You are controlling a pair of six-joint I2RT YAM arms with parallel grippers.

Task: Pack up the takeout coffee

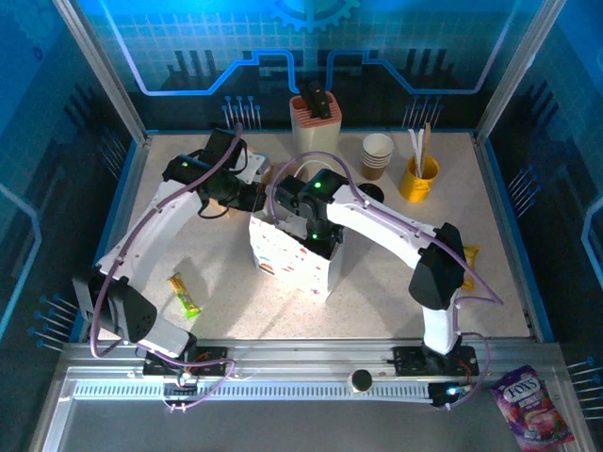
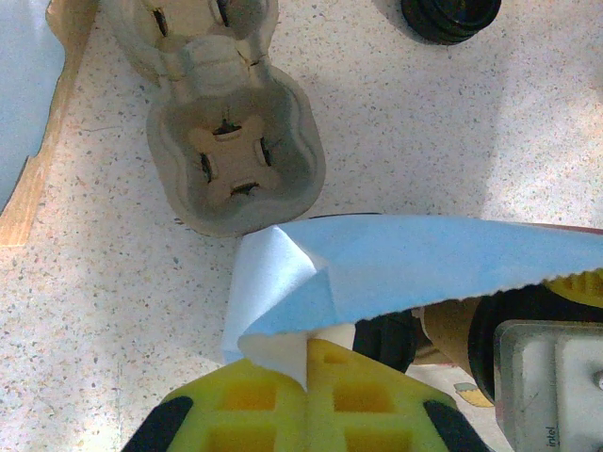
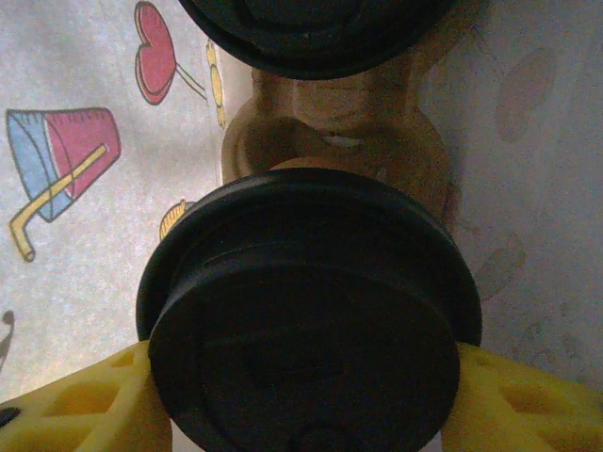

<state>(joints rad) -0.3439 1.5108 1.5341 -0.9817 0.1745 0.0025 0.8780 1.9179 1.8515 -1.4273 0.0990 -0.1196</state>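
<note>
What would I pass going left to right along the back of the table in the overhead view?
cream holder with black items → stack of lidless paper cups → yellow cup of wooden sticks

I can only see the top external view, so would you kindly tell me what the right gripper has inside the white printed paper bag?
Observer: The right gripper has its yellow fingers against both sides of a cup capped by a round black plastic lid.
Operator: Thank you. Is anything else in there?
Observer: Yes, a second black-lidded cup stands beyond it in the white printed paper bag, with what looks like a brown pulp carrier between them.
Operator: And what is the left gripper doing?
Observer: The left gripper is shut on a folded corner of the bag's rim.
</note>
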